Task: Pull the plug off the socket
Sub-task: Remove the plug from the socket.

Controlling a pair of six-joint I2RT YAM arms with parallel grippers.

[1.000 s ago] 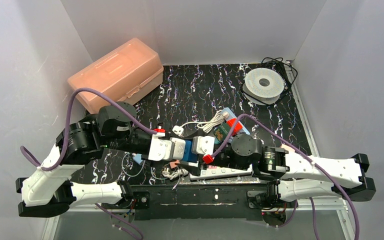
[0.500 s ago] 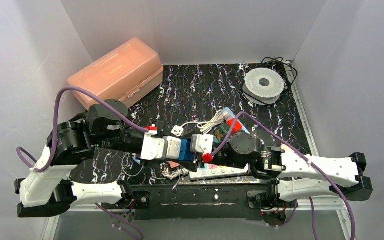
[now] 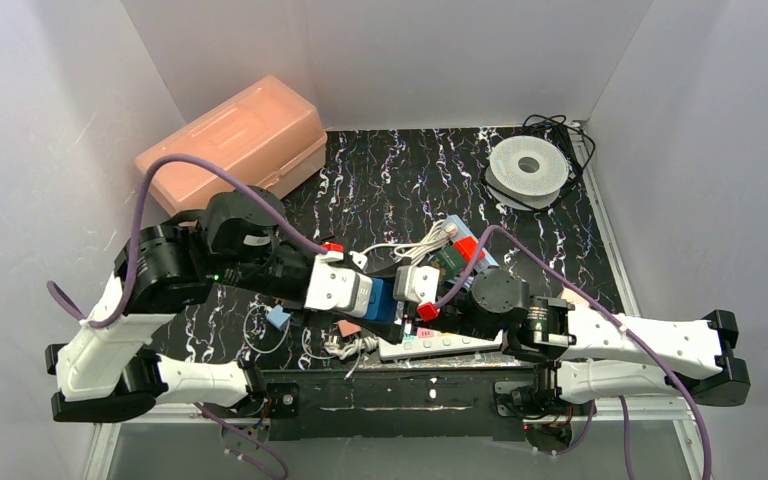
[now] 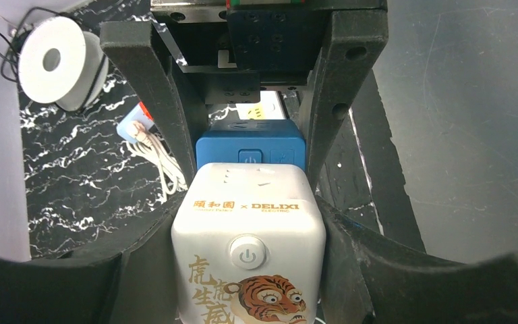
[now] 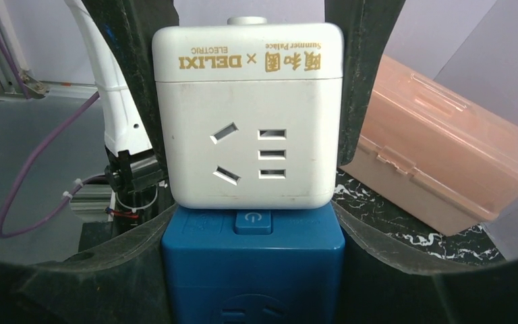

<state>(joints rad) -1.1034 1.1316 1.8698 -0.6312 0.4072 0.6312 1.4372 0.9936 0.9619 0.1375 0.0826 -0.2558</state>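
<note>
Left wrist view: left claw [image 4: 244,61] clamps the white socket cube [image 4: 248,236], held above the counter [image 3: 400,170]; right claw [image 5: 249,40] clamps the blue plug [image 5: 253,270] seated in it. Both look rigid, light, slick plastic; we judge flat sides best, pulling straight.

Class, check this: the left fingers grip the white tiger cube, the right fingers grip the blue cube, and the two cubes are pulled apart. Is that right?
Not apart: the right wrist view shows the white tiger cube plugged against the blue cube. The left fingers and right fingers grip as stated.
</note>
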